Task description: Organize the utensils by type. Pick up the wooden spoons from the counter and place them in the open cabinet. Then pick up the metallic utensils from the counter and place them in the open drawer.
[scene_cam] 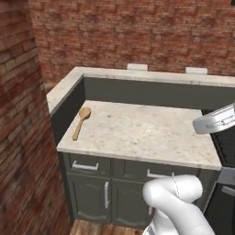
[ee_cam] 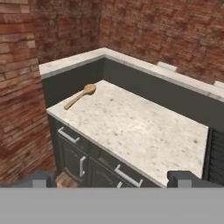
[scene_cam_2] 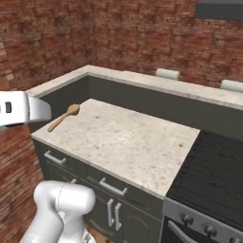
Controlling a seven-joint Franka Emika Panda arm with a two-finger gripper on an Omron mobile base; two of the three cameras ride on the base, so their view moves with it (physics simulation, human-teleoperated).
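One light-brown wooden spoon (scene_cam: pixel 81 123) (scene_cam_2: pixel 63 117) (ee_cam: pixel 79 96) lies at the far-left end of the beige speckled counter (scene_cam: pixel 147 133) (scene_cam_2: pixel 123 137) (ee_cam: pixel 140 131), its bowl toward the back wall. My gripper (ee_cam: pixel 113 178) is open, its two dark fingertips (ee_cam: pixel 41 178) spread wide with nothing between them. It hangs in front of the counter, well short of the spoon and above it. The metallic utensils, the open cabinet and the open drawer are out of view.
A raised beige ledge (scene_cam: pixel 151 75) runs behind and left of the counter, with two white objects (scene_cam: pixel 137 67) on it. A black stove (scene_cam_2: pixel 213 166) adjoins the counter's right end. A brick wall (scene_cam: pixel 18 137) stands close on the left. The drawer fronts (scene_cam: pixel 85 165) below are closed.
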